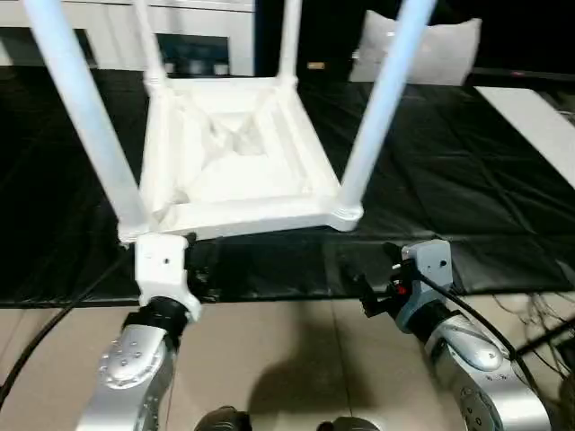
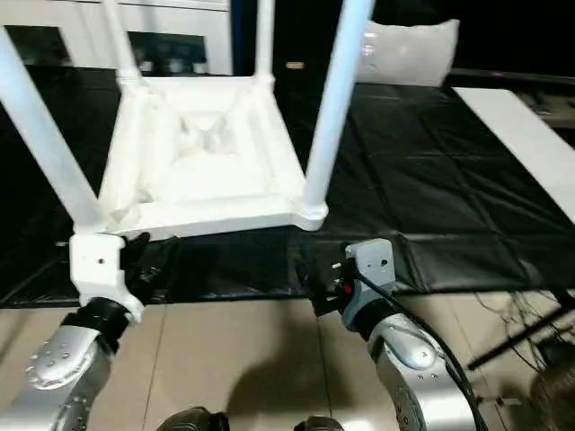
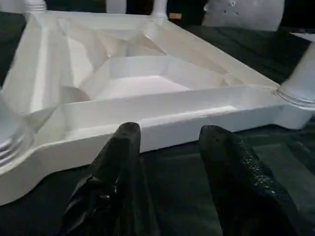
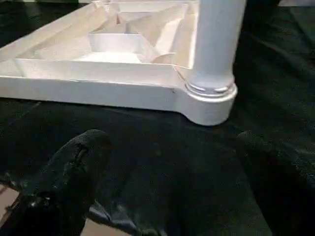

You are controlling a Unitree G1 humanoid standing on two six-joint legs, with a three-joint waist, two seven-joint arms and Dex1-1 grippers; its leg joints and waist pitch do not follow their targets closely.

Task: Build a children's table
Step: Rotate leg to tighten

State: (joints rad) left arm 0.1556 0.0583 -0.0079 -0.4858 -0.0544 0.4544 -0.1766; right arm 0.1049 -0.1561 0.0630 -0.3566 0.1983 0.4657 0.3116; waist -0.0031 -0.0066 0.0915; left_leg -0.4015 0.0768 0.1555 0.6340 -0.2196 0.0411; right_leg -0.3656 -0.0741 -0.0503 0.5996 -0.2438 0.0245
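- Children's table [image 1: 234, 171] lies upside down on black sheeting [image 1: 449, 180], four legs [image 1: 382, 99] up.
- Left gripper [image 3: 170, 142] jaws spread, just short of its rim.
- Right gripper [image 4: 172, 147] jaws spread, near a corner socket [image 4: 209, 101].

One white children's table [image 1: 235, 171], upside down. Four legs [image 1: 85, 112] fitted in its corner sockets. Two pincers: left pincer [image 3: 170, 147], right pincer [image 4: 172, 162], each with two black fingers. One white pillow [image 1: 422, 49].

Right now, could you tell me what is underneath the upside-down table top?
The table top lies on a black sheet that spreads out around it. Whatever lies beneath the sheet is covered.
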